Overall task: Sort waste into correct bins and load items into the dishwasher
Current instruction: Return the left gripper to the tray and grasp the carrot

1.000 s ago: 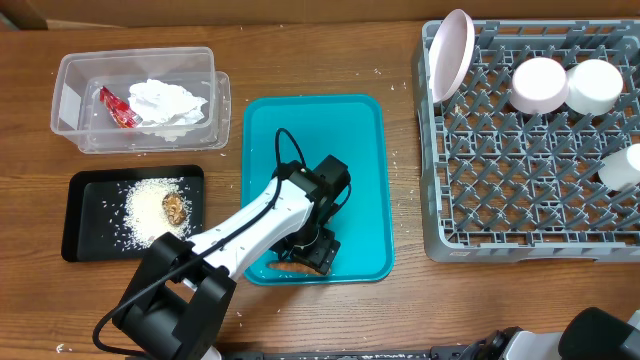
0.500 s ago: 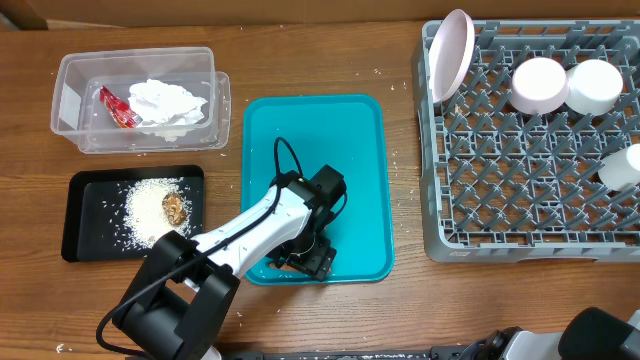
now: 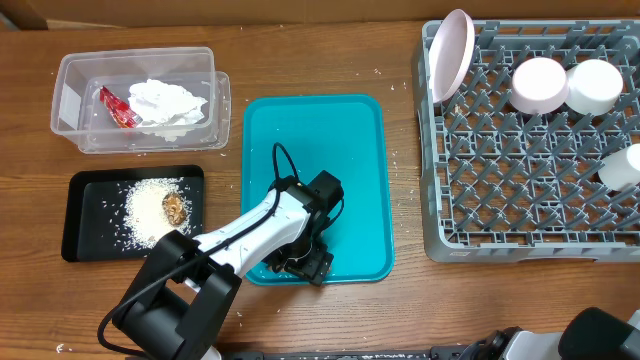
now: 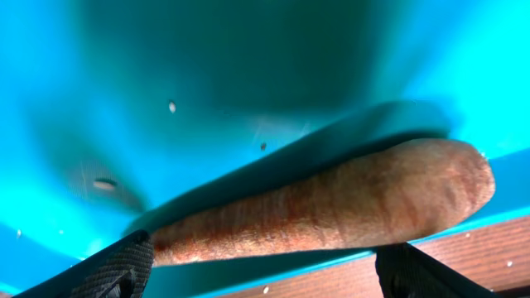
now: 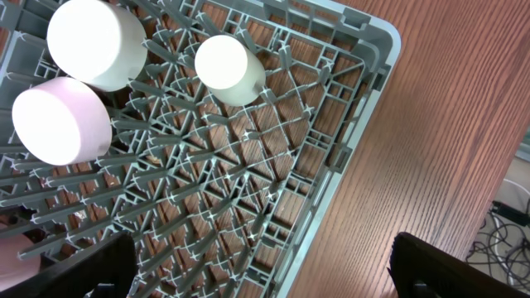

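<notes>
A brown sausage-like food piece (image 4: 331, 207) lies along the near rim of the teal tray (image 3: 350, 150). In the left wrist view my left gripper (image 4: 265, 266) is open, with one finger at each end of the piece, right over it. From overhead the left gripper (image 3: 302, 264) is at the tray's front edge and covers the piece. My right gripper (image 5: 265, 265) is open and empty above the edge of the grey dishwasher rack (image 5: 356, 132), half over the wooden table.
The rack (image 3: 520, 245) holds a pink plate (image 3: 452, 52) and three cups (image 3: 540, 85). A clear bin (image 3: 70, 140) holds tissue and a red wrapper. A black tray (image 3: 85, 215) holds rice and a brown scrap (image 3: 176, 207).
My left gripper has moved toward the tray's front edge and lower, now covering the brown piece from overhead. Nothing else moved.
</notes>
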Robot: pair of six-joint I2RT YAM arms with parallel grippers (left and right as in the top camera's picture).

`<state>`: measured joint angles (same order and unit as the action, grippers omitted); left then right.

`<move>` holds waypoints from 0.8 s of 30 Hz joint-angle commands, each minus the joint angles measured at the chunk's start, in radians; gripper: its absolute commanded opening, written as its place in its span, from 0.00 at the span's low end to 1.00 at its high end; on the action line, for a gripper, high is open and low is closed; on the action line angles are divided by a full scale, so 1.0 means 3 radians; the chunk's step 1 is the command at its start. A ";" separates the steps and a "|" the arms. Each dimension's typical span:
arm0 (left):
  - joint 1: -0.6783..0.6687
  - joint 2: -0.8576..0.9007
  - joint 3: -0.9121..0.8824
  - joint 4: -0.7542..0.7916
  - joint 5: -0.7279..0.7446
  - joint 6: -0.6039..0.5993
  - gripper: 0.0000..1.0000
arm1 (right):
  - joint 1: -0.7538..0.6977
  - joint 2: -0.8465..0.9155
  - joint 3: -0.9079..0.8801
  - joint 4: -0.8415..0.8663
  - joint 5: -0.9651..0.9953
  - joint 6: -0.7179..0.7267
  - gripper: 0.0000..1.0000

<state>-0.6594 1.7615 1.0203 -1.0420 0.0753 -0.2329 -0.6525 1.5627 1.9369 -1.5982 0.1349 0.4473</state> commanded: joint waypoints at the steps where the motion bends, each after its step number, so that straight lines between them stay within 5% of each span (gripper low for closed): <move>1: 0.0036 -0.0050 -0.0045 0.0078 -0.0051 -0.0051 0.88 | 0.0003 -0.0019 -0.0003 0.0008 0.0009 -0.0006 1.00; 19: 0.0795 -0.0050 -0.0045 0.0776 -0.0244 -0.0019 0.90 | 0.0003 -0.0019 -0.0003 0.0008 0.0009 -0.0006 1.00; 24: 0.0872 -0.0050 -0.0045 0.0687 0.0041 0.0179 0.87 | 0.0003 -0.0019 -0.0003 0.0008 0.0009 -0.0006 1.00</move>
<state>-0.4026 1.7611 1.0149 -0.8181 0.0338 -0.2203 -0.6525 1.5627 1.9369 -1.5986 0.1349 0.4477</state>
